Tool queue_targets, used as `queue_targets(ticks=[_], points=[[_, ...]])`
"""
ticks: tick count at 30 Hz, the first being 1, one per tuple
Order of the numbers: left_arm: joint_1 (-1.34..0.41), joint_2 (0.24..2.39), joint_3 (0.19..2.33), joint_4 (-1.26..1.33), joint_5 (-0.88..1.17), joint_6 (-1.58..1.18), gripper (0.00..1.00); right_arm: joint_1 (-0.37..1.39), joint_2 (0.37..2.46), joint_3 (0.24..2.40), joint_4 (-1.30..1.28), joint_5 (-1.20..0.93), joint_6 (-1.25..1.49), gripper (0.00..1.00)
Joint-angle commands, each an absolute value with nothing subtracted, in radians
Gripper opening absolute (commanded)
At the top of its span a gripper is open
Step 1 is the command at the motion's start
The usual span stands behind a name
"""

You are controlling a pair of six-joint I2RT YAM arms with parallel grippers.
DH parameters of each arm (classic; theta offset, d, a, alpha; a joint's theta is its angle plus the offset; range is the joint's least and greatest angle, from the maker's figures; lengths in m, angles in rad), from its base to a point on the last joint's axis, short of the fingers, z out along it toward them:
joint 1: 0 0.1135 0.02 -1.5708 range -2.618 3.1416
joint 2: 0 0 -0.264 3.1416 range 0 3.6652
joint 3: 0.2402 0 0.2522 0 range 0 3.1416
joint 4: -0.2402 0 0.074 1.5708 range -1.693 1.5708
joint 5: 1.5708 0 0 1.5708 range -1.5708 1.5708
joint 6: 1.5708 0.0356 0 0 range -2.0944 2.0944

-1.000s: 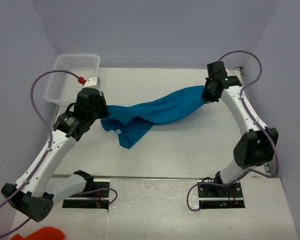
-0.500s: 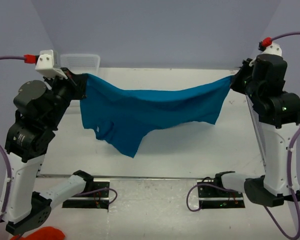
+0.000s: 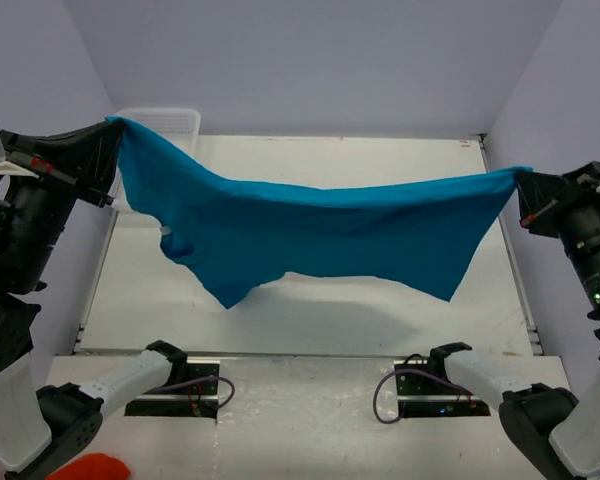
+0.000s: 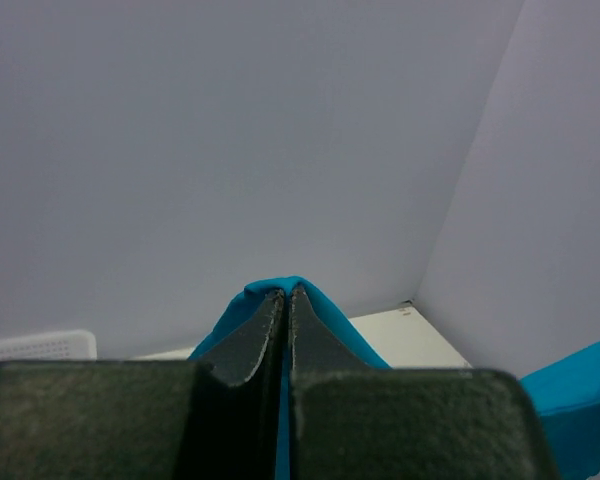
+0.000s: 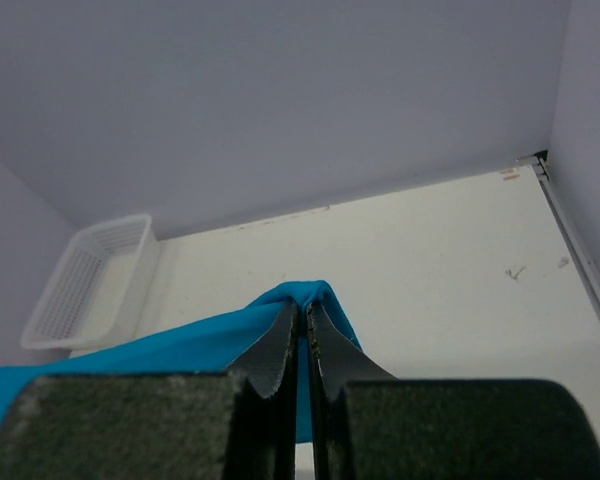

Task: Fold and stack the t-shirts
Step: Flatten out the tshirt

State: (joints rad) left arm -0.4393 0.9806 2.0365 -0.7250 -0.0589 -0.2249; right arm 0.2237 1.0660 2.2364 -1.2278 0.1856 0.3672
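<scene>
One teal-blue t-shirt hangs stretched in the air above the table, spread wide from left to right. My left gripper is shut on its upper left corner, high at the far left. My right gripper is shut on the opposite corner at the far right. The cloth sags in the middle and its lower edge hangs in points above the table. In the left wrist view the teal fabric wraps over my shut fingertips. The right wrist view shows the same: fabric pinched at the shut fingertips.
A white mesh basket stands at the table's back left corner, partly behind the raised shirt, and shows again as a basket in the right wrist view. Something orange-red lies off the table at the bottom left. Lilac walls close in on three sides.
Both arms have risen and swung outward, lifting the shirt off the table and pulling it from a bunched strip into a wide taut spread. Both grips have held.
</scene>
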Motion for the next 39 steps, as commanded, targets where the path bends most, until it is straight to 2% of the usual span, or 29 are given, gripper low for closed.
queue_targets(ticks=[1,9,11,19,24,33,39], points=[[-0.442,1.02,2.072,-0.649,-0.005,-0.18,0.0,0.227,1.081,2.255,-1.204,0.185,0.33,0.0],[-0.442,1.279,2.155,-0.563,-0.064,-0.118,0.0,0.227,1.247,2.241,-1.056,0.327,0.247,0.0],[-0.442,1.377,2.239,-0.549,-0.071,-0.091,0.0,0.227,1.383,2.323,-1.054,0.362,0.206,0.0],[-0.4,1.621,2.413,-0.497,-0.068,-0.048,0.0,0.206,1.612,2.555,-1.014,0.374,0.14,0.0],[-0.397,1.592,2.359,-0.488,-0.06,-0.051,0.0,0.206,1.542,2.493,-0.991,0.405,0.115,0.0],[-0.397,1.376,2.292,-0.518,-0.005,-0.087,0.0,0.21,1.267,2.318,-0.988,0.422,0.121,0.0],[-0.397,1.275,2.312,-0.566,0.041,-0.117,0.0,0.224,1.16,2.252,-0.996,0.413,0.138,0.0]])
